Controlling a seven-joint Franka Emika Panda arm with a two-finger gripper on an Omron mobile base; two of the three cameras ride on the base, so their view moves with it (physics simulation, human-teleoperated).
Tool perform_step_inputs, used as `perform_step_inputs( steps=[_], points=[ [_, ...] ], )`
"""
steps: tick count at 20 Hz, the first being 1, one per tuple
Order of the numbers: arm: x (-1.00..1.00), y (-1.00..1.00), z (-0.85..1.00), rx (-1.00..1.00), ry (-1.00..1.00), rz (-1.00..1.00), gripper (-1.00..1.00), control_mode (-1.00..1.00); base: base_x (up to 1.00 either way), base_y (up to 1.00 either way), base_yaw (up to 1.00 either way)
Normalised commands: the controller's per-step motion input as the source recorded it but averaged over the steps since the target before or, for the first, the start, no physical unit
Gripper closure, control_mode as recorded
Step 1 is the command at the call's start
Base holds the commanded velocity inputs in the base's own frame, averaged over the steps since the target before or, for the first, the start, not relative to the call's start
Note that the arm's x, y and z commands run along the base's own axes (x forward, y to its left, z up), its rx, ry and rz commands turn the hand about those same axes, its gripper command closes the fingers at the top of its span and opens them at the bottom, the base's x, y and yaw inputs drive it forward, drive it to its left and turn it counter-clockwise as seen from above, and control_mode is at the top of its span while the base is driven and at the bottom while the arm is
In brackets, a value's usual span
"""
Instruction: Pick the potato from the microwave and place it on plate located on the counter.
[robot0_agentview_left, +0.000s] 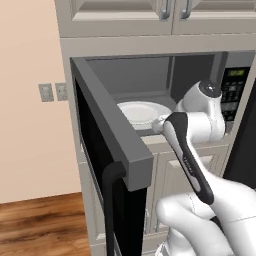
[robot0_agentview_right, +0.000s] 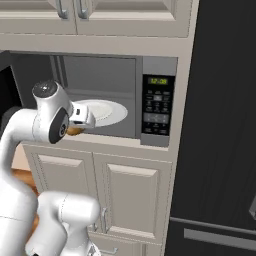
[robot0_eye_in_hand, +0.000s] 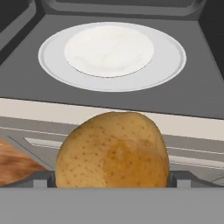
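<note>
Just outside the microwave (robot0_agentview_right: 115, 95) mouth, the gripper (robot0_eye_in_hand: 112, 181) is clamped on the potato (robot0_eye_in_hand: 113, 151), which sits between its fingers with the white turntable dish (robot0_eye_in_hand: 112, 56) ahead inside the cavity. Potato's already clear of the box, so the carry probably heads away from the opening toward the plate, wherever that sits on the counter.

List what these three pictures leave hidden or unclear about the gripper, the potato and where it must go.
- Golden-brown speckled potato: in the hand view its bulk covers the finger tips, so the grip contact is unseen.
- Right base view: the white arm hides nearly all of it, leaving a brown sliver.
- Left base view: the arm covers the two-finger gripper.
- Open black microwave door: cut off by the bottom edge.
- Target plate and counter: outside every frame.
</note>
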Motion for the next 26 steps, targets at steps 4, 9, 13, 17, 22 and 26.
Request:
perform_step_inputs(
  steps=[4, 9, 13, 17, 22, 26],
  points=[
    [-0.4, -0.08, 0.14, -0.02, 0.02, 0.0, 1.0, -1.0, 0.0, 0.0, 0.0],
    [-0.1, -0.11, 0.21, 0.0, 0.05, -0.01, 1.0, -1.0, 0.0, 0.0, 0.0],
    [-0.24, -0.12, 0.06, 0.0, 0.02, 0.0, 1.0, -1.0, 0.0, 0.0, 0.0],
    [-0.21, -0.01, 0.05, 0.0, 0.01, -0.01, 1.0, -1.0, 0.0, 0.0, 0.0],
    [-0.08, 0.0, 0.05, 0.0, 0.0, -0.01, 1.0, 1.0, -0.18, -0.03, -0.02],
    [0.0, 0.0, 0.0, 0.0, 0.0, 0.0, 1.0, 1.0, -0.46, -0.58, -0.21]
  ],
)
